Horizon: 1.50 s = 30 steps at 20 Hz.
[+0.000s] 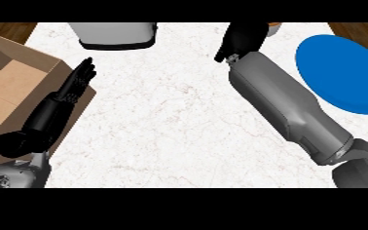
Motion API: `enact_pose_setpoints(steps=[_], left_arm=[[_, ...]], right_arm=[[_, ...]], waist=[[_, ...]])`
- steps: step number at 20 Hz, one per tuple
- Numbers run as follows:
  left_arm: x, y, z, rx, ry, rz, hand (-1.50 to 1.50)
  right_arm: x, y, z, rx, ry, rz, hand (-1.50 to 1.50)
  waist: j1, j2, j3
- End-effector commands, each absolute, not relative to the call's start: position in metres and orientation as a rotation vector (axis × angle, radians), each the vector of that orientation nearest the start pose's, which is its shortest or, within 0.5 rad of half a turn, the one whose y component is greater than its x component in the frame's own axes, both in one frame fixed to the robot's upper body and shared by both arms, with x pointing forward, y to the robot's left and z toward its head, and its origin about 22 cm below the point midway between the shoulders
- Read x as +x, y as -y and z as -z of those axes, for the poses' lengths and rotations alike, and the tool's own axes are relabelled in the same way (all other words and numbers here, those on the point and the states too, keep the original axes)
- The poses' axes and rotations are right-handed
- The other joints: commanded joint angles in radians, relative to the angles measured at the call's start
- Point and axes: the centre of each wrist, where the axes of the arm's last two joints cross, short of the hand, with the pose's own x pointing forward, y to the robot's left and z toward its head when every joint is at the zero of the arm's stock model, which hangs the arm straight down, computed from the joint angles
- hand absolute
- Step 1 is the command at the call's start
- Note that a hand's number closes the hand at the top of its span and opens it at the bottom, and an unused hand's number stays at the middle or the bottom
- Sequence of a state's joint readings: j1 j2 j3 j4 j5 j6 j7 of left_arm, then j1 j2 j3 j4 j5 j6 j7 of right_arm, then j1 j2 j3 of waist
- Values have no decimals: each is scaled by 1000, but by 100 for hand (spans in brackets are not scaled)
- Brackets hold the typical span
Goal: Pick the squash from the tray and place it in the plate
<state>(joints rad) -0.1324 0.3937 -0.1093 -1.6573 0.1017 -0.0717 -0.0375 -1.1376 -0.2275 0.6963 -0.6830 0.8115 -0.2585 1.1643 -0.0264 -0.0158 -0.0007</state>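
Note:
The blue plate lies at the right edge of the white marble counter. My right hand is stretched to the far edge, left of the plate and apart from it. Just right of that hand, a small orange-brown piece on a grey rim peeks out at the top border. I cannot tell whether it is the squash or the tray. No squash shows plainly. My left hand rests at the left, open with straight fingers, holding nothing.
A cardboard box sits at the left edge, right beside my left hand. A white-and-grey appliance stands at the far edge, left of centre. Dark wood shows at both top corners beyond the counter.

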Motion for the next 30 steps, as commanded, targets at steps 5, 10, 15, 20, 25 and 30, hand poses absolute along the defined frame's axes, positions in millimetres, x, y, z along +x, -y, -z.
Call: enact_pose_setpoints(steps=[5,10,15,20,25,30], left_arm=[[268,-266,-62,34,1748,442,0],[264,-275,-71,29,1775,446,0],[273,-267,-75,38,1787,465,0],[276,-286,-92,5,1775,451,0],[286,-250,-82,7,1797,468,0],[280,-261,-91,-26,1787,492,0]], right_arm=[[430,167,-130,-1612,883,-379,150],[434,214,-134,-1630,894,-286,150],[427,248,-112,-1675,940,-231,150],[410,323,-85,-1719,887,-210,150],[412,358,-80,-1631,787,-167,150],[394,394,-61,-1460,622,-97,-150]], waist=[[-3,8,1],[21,14,1],[27,17,1],[32,19,1],[50,28,3],[58,29,4]])
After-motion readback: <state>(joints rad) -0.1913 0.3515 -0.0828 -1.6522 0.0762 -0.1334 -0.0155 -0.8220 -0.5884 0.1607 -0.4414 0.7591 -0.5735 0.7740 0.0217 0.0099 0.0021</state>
